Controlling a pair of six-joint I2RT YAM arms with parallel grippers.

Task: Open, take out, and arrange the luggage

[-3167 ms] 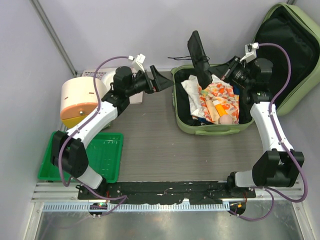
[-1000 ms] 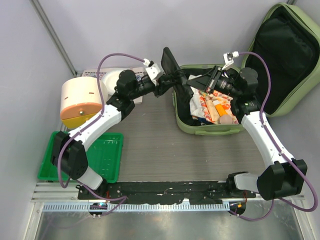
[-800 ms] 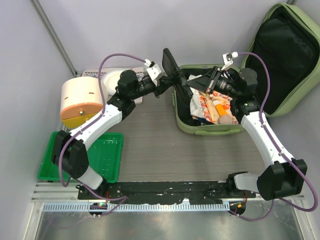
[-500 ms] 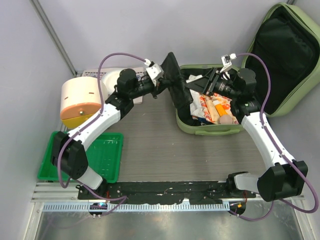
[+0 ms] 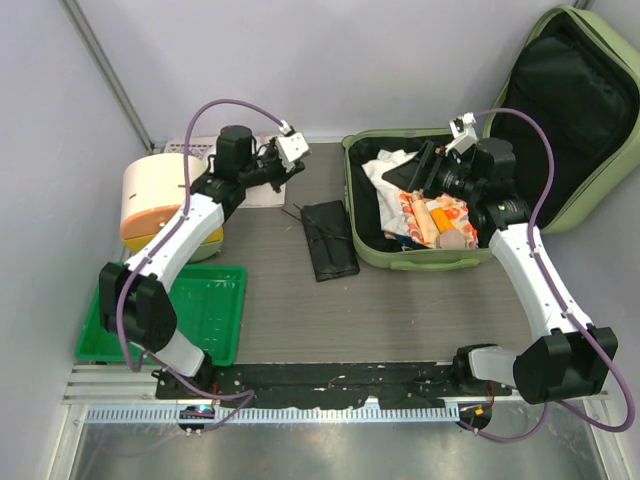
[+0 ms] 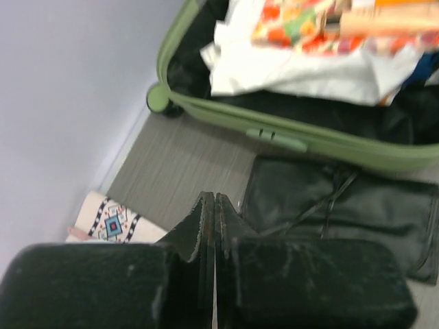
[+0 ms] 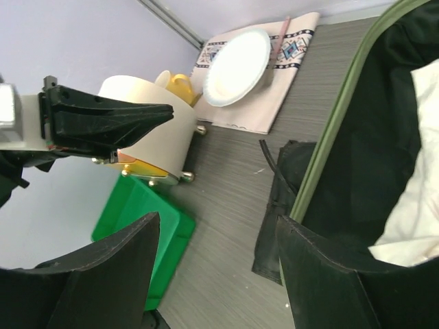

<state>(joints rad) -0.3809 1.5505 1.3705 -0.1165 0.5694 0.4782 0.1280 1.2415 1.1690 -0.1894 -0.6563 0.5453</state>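
The luggage (image 5: 420, 258) lies open at the back right, its lid (image 5: 585, 110) leaning against the wall. White cloth, a floral fabric and small items fill its base (image 6: 274, 133). A flat black pouch (image 5: 330, 240) lies on the table just left of the luggage rim (image 7: 329, 144); it also shows in the left wrist view (image 6: 343, 205). My left gripper (image 5: 290, 172) hovers behind the pouch, shut with nothing between its fingers (image 6: 215, 199). My right gripper (image 5: 415, 170) hangs over the luggage's left half, open and empty (image 7: 218, 226).
A cream-and-orange round container (image 5: 165, 200) stands at the left, with a green tray (image 5: 200, 310) in front of it. A white plate (image 7: 236, 58) rests on a patterned mat (image 7: 288, 51) at the back. Walls close in behind and on both sides.
The black pouch, held up between both grippers at the luggage's left edge, now lies on the table. The left gripper shut and drew back left; the right gripper opened.
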